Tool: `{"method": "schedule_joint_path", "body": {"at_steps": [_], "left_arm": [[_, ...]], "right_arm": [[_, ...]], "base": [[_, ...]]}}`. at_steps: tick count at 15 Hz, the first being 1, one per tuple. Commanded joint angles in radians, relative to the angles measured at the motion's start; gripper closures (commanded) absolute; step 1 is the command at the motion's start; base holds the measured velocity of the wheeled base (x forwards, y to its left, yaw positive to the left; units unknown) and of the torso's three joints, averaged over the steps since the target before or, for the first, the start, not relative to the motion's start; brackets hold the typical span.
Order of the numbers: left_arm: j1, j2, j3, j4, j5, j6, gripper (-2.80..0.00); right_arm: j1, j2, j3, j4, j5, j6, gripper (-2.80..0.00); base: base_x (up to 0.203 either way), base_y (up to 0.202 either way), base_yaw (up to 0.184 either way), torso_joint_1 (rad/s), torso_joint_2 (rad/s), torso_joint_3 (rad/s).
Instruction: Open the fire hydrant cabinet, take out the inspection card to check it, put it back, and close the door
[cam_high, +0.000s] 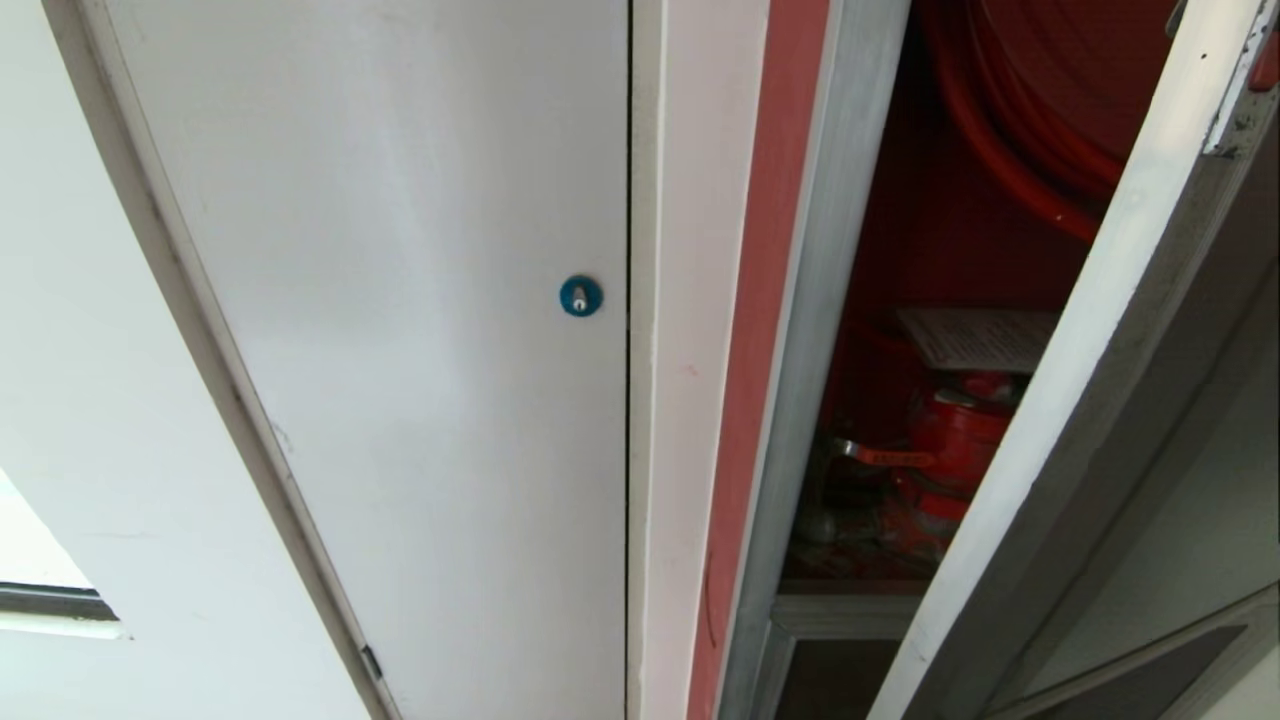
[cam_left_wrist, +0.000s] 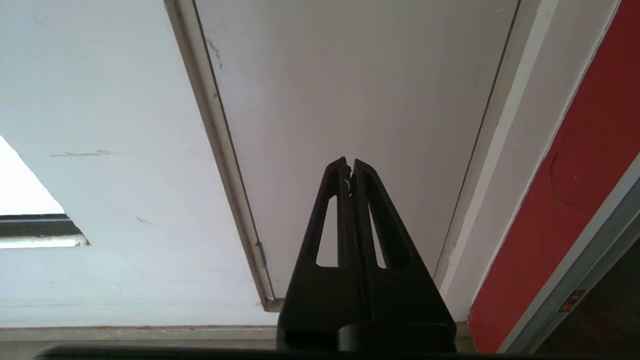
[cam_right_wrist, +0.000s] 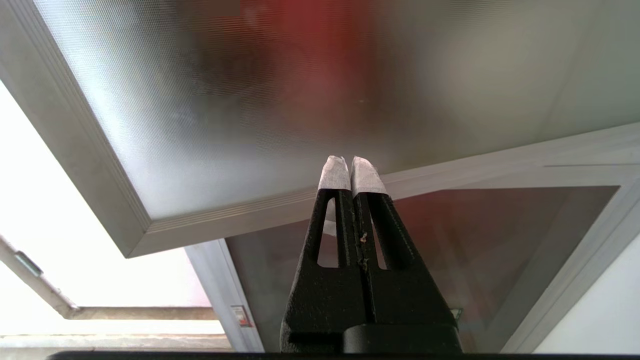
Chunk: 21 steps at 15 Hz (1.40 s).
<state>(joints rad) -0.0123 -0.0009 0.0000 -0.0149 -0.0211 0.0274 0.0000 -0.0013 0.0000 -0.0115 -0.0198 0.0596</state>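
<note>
Fingers (cam_left_wrist: 345, 172) of the left gripper (cam_left_wrist: 350, 167) are pressed together, empty, black and bare at the tips, pointing toward a plain white panel (cam_high: 400, 300) that carries a blue round lock (cam_high: 580, 296). Neither arm shows in the head view. On the wrist camera the panel's hinge edge runs toward 11 o'clock from the tips, and a red strip of the fire hydrant cabinet (cam_left_wrist: 565, 190) lies off at 3 o'clock, apart from the fingers.

Moving right in the head view, a white jamb and a red band lead to the brushed-aluminium frame (cam_high: 800, 400) of the cabinet, whose red interior is exposed. Inside, the inspection card (cam_high: 975, 338) lies flat, just above the red valve (cam_high: 950, 450); part of the red hose reel (cam_high: 1040, 90) curves at 12 o'clock from the card, cut off by the top edge. The card's print is too fine to read, and its right end is hidden behind the door (cam_high: 1090, 330), which stands ajar across the opening.

The right gripper (cam_right_wrist: 352, 167) also has its fingers (cam_right_wrist: 334, 175) closed on nothing, their tips wrapped in white. They point toward the door's frosted-looking glass (cam_right_wrist: 300, 100), close to its lower rail; contact cannot be judged. Red shapes behind the pane are only a blur. A smaller lower pane (cam_right_wrist: 475, 240) sits at 5 o'clock.
</note>
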Motion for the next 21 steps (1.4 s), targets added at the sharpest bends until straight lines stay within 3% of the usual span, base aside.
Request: {"method": "schedule_joint_path", "body": {"at_steps": [1, 21], "left_arm": [[0.000, 0.001, 0.012, 0.000, 0.000, 0.000, 0.00], [0.000, 0.001, 0.012, 0.000, 0.000, 0.000, 0.00]], "right_arm": [[0.000, 0.001, 0.003, 0.000, 0.000, 0.000, 0.00], [0.000, 0.001, 0.003, -0.001, -0.002, 0.000, 0.00]], "base": [[0.000, 0.000, 0.000, 0.000, 0.00, 0.000], [0.000, 0.000, 0.000, 0.000, 0.00, 0.000]]}}
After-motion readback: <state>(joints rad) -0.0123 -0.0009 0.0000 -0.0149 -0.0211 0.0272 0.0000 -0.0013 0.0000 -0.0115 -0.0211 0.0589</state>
